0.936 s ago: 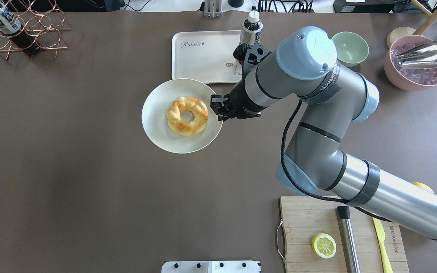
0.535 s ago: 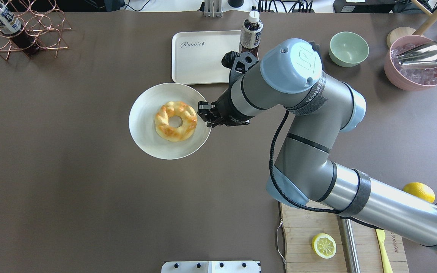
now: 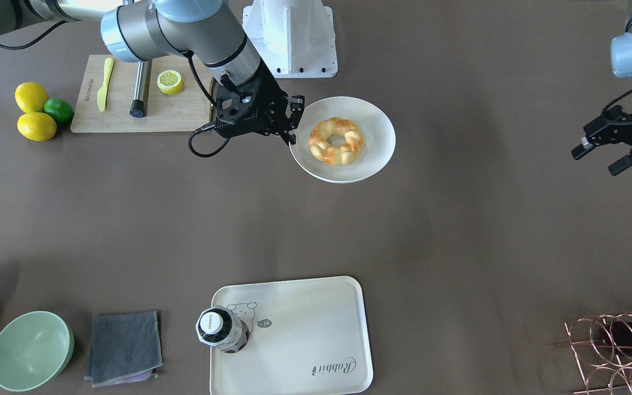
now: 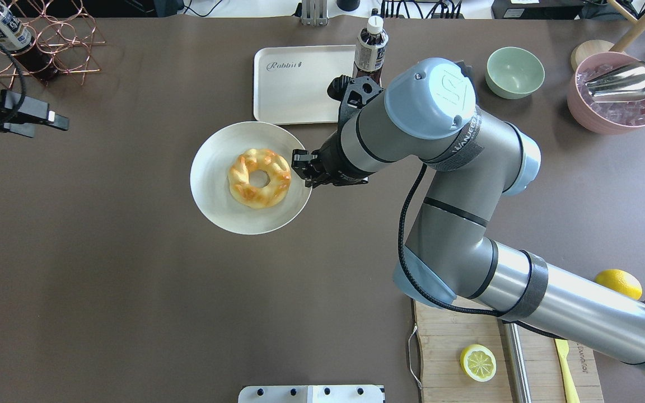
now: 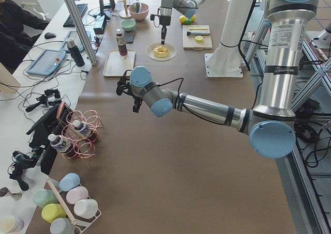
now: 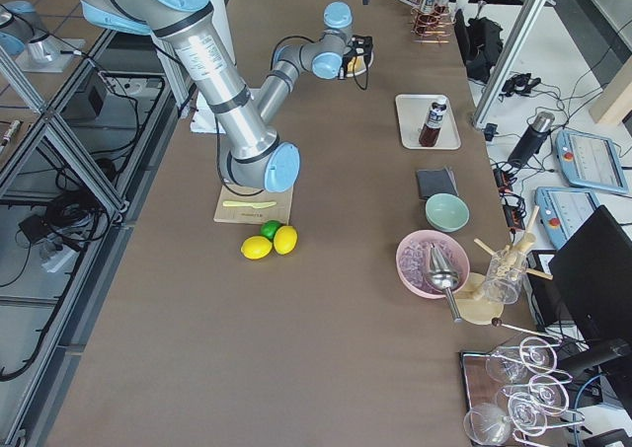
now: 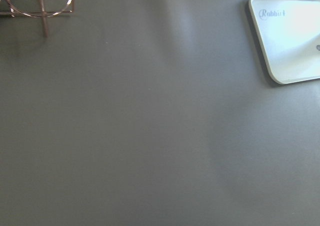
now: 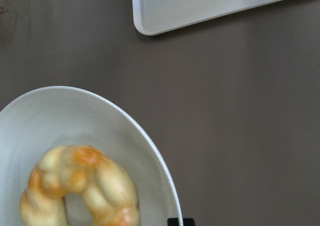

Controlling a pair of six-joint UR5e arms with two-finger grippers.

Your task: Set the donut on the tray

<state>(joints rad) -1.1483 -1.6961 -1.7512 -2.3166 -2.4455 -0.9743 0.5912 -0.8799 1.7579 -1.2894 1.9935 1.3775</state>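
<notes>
The donut (image 4: 260, 179), a braided yellow ring with orange patches, lies on a round off-white plate (image 4: 216, 168). My right gripper (image 4: 302, 167) is shut on the plate's right rim and holds it near the table's middle; the donut (image 3: 336, 141) and plate (image 3: 373, 123) also show in the front-facing view. The cream-white tray (image 4: 300, 84) with "Rabbit" script lies just beyond the plate, with a dark bottle (image 4: 370, 47) on its corner. My left gripper (image 4: 42, 120) is open and empty at the far left. The right wrist view shows the donut (image 8: 80, 186) and the tray's corner (image 8: 210, 4).
A copper wire rack (image 4: 37, 45) with a bottle stands at the back left. A green bowl (image 4: 515, 71) and a pink ice bowl (image 4: 616, 92) are at the back right. A cutting board (image 4: 457, 336) with a lemon half (image 4: 478, 362) lies front right. A grey cloth (image 3: 124, 345) lies beside the tray.
My right gripper carried the plate with the donut left and a little toward me, away from the tray, then held still. My left gripper has come into view at the left edge.
</notes>
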